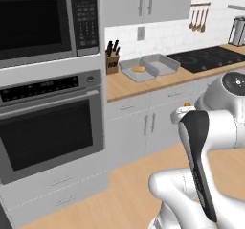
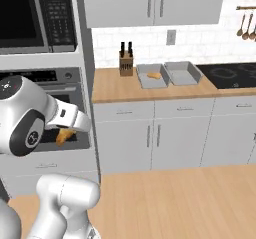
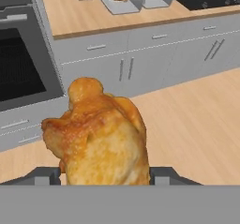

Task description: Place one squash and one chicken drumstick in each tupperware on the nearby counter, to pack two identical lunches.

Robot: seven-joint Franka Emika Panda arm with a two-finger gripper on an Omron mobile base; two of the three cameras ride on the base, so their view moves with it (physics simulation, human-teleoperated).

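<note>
My gripper [image 3: 105, 174] is shut on a golden-brown chicken drumstick [image 3: 101, 134], which stands up between the two dark fingertips [image 3: 47, 175] in the hand view. In the right base view the drumstick [image 2: 63, 135] hangs under the hand, out over the floor in front of the oven. Two grey tupperware trays sit side by side on the wooden counter: the left tupperware [image 2: 142, 78] holds one small tan-orange piece of food [image 2: 154, 75], too small to name, and nothing shows in the right tupperware [image 2: 183, 76]. Both trays lie far ahead of the gripper.
A knife block [image 2: 126, 63] stands left of the trays. The wall oven [image 1: 48, 122] and microwave [image 1: 38, 19] rise on the left. A black cooktop [image 2: 232, 75] lies right of the trays, with utensils [image 2: 246, 25] hanging above. Wooden floor [image 2: 175, 203] stretches before the grey cabinets.
</note>
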